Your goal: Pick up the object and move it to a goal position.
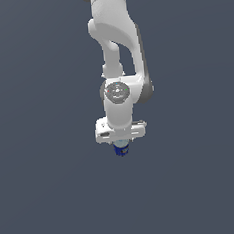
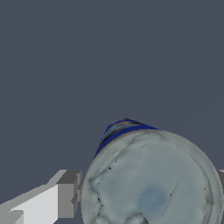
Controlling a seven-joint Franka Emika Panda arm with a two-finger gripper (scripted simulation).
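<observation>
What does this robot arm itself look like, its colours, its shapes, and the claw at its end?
The arm is glossy white, built of rounded, chunky segments with dark grey bands along one side. Near the wrist sits a round grey disc with small coloured dots. The white gripper is a wide flat block; in the wrist view one finger is a squared white bar with a grey pad. No loose cables show.
</observation>
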